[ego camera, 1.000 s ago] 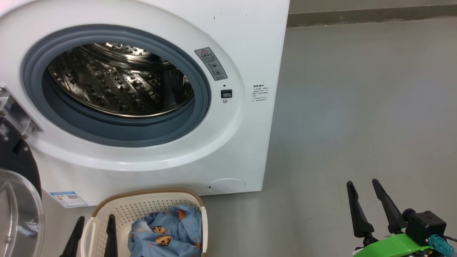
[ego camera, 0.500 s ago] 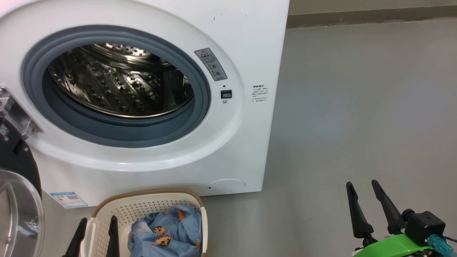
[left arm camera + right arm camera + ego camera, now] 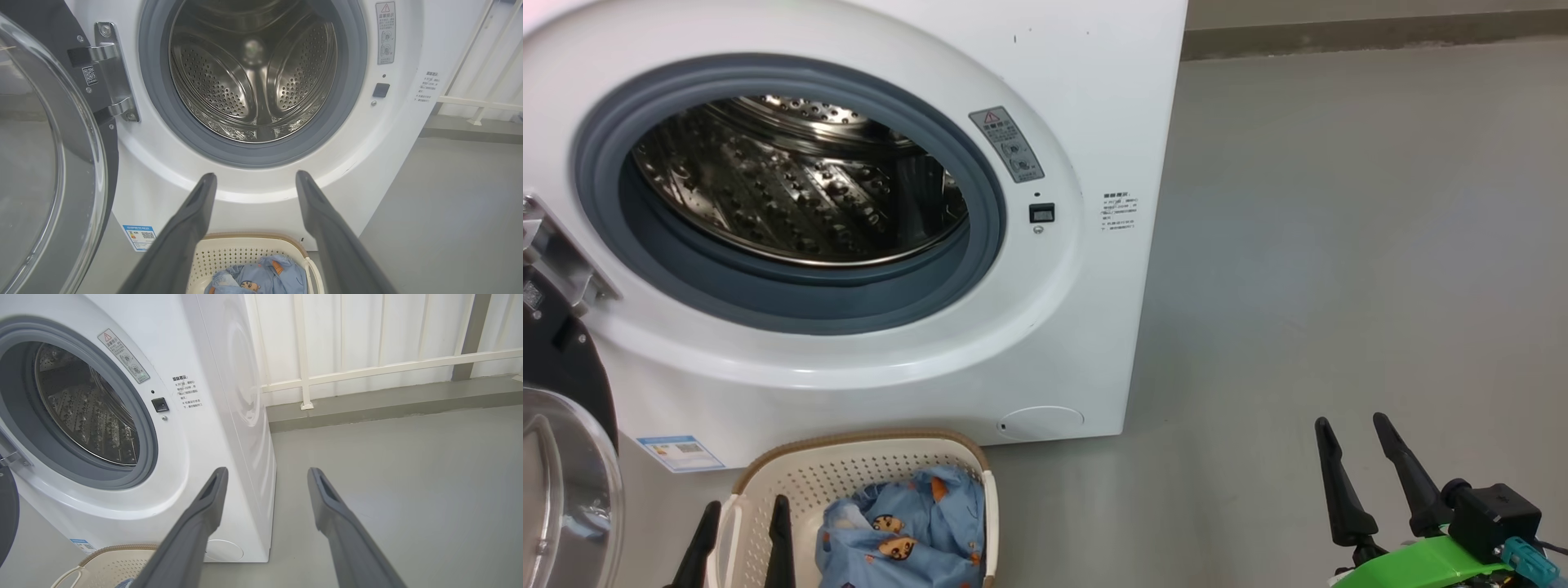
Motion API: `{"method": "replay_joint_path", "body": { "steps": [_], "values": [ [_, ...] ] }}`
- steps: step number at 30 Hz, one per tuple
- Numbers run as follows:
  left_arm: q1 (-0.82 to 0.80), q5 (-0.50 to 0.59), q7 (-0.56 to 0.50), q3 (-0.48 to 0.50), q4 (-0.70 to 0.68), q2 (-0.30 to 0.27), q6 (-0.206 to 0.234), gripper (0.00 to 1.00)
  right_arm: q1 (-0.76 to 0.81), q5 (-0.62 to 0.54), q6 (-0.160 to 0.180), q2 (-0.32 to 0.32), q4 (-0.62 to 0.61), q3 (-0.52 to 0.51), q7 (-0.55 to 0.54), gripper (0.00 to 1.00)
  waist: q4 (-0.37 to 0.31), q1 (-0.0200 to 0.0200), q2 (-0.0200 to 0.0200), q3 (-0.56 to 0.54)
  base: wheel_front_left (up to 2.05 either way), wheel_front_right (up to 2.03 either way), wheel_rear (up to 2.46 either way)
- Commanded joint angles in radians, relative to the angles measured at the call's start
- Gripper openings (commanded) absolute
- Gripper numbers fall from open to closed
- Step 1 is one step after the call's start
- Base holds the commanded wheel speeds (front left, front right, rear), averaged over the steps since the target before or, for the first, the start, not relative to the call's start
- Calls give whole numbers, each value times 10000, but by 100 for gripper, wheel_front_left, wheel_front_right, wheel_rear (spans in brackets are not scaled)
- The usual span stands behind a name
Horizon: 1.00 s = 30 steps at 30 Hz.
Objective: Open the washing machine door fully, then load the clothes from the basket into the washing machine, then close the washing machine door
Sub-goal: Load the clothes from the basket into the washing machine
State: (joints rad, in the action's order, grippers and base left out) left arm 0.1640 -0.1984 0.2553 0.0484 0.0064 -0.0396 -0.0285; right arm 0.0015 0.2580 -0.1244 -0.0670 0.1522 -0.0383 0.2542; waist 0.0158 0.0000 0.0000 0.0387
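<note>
Clothes (image 3: pixel 903 531) lie bunched in the basket (image 3: pixel 849 445) at six o'clock below the washing machine (image 3: pixel 1054 327), where the left gripper (image 3: pixel 747 502), its fingers open and empty, could snag the basket's handle instead.

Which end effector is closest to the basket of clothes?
The left end effector: it stands right at the basket, by its left rim. The right end effector is far off to the side, over the grey floor.
</note>
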Motion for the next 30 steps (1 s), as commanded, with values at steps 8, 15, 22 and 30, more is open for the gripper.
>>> {"method": "replay_joint_path", "body": {
  "steps": [8, 15, 22, 30],
  "values": [
    [-504, -250, 65, 216, -29, -106, -84, 100, -355, 174, -63, -112, -138, 298, 76, 100, -105, 0, 0, 491, 0, 0, 0],
    [-970, -454, 65, 36, 375, -106, -87, 100, -649, 244, -63, -129, -197, 414, 76, 100, -277, 0, 0, 1344, 0, 0, 0],
    [-1638, -668, 65, -143, 1425, -106, -199, 100, -1085, 370, -63, -226, -269, 466, 76, 100, -543, 0, 0, 2373, 0, 0, 0],
    [-2817, -698, 65, 98, 2671, -106, -306, 100, -1663, 484, -63, -241, -495, 550, 76, 100, -1019, 0, 0, 3814, 0, 0, 0]
  ]
}}
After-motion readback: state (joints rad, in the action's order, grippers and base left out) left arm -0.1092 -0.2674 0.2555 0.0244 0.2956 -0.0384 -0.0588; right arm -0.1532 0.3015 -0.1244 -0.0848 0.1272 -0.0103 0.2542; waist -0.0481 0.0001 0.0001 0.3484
